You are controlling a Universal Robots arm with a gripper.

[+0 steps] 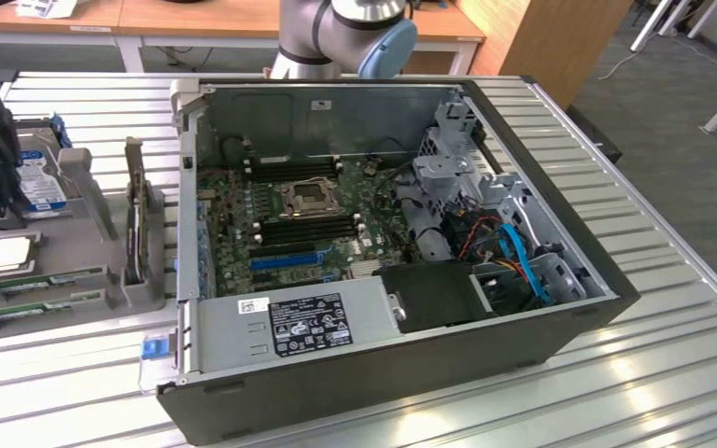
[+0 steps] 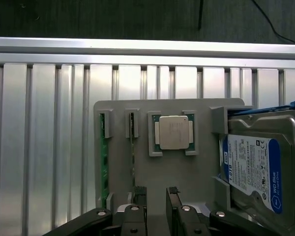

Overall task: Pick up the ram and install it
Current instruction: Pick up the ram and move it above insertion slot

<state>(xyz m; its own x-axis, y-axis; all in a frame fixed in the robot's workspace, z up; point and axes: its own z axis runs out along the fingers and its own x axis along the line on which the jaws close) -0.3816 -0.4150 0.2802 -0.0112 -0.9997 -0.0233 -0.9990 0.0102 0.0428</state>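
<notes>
Gripper point(image 2: 156, 194): jaws part open, nothing pinched, bare holder point(image 2: 177, 172) shows in the gap.
Ram point(image 2: 132, 147): standing on edge in its holder slot, just ahead of one fingertip and outside the gap; not touched as far as I can tell.
Second stick point(image 2: 104, 157): one slot further out from the jaws, same side.
CPU point(image 2: 173, 132): straight ahead of the gap, flat in its pocket.
Drive point(image 2: 253, 169): off past the other finger.
Feel: guessing light, stiff, thin and easy to crack — chips and contacts won't like squeezing.
Grip spot: I'd say mid-length, across the flat faces near the top edge.
</notes>
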